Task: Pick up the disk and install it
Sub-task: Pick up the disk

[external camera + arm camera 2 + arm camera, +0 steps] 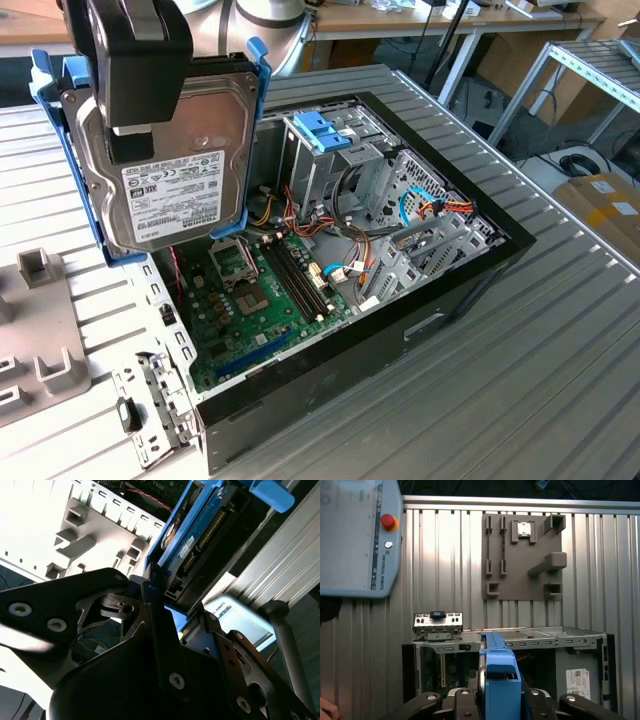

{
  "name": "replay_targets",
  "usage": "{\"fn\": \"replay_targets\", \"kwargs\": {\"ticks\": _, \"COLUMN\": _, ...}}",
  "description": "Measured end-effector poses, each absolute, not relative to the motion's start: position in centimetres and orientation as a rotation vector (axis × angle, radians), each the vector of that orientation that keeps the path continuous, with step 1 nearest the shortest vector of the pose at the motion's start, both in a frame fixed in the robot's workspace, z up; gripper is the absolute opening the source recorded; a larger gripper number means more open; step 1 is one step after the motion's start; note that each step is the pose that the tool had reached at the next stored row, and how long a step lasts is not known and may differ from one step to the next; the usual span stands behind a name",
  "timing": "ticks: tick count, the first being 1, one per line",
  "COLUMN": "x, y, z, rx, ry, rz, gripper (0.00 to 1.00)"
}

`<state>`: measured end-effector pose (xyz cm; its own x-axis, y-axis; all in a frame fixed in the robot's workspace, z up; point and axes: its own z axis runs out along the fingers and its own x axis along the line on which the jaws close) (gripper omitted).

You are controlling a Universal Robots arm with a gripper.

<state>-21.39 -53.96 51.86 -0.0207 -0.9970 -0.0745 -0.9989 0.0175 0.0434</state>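
The disk (190,190), a dark-grey hard drive with a white label in a light-blue carrier rail, hangs upright in the air over the exterior view's left edge of the open computer case (420,300). My black gripper (130,140) is shut on the disk from above, one finger across its labelled face. In the second wrist view the fingers (155,625) clamp the disk's edge (200,535). In the first wrist view the blue rail (499,680) sits between the fingers, above the case (540,637). A drive cage with a deeper-blue latch (325,130) stands inside the case.
The motherboard (260,290) and loose cables (420,210) fill the case. A grey fixture plate (40,330) and a metal bracket (150,400) lie on the slatted table at the exterior view's left. A teach pendant (355,535) rests on the table.
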Motion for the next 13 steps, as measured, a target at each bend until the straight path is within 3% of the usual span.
{"fn": "replay_targets", "kwargs": {"ticks": 13, "x": -21.39, "y": -54.91, "z": 51.85, "rx": -2.182, "ry": 2.224, "rz": 0.13, "gripper": 0.37}}
